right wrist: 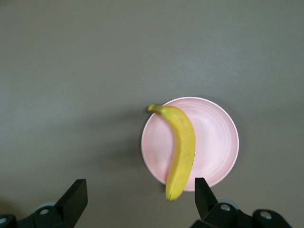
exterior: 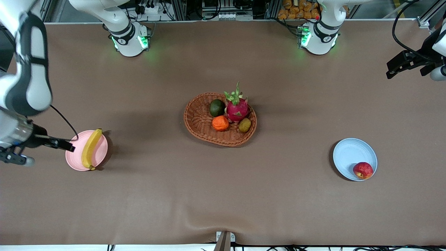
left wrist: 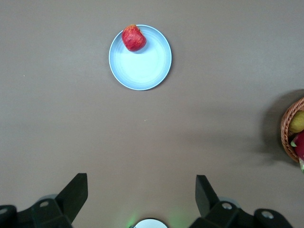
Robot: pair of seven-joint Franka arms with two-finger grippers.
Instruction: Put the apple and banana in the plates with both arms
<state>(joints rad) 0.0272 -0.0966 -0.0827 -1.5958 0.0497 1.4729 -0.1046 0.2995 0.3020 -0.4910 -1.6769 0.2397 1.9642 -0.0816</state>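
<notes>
Two fruits are sitting on plates in the front view: banana (exterior: 90,149) lying across the pink plate (exterior: 74,161), apple (exterior: 363,170) at the blue plate's (exterior: 350,153) near rim; a basket (exterior: 198,118) is sitting between them. Right gripper (exterior: 10,155) is hanging beside the pink plate, probably just emptied; left gripper (exterior: 406,64) is waiting, raised, at its table end.

Left wrist view: fingers (left wrist: 76,192) are standing apart, empty; the red apple is showing yellowish patches.

Right wrist view: fingers (right wrist: 75,195) are spread wide; both of the banana's dark tips are overhanging the rim.
</notes>
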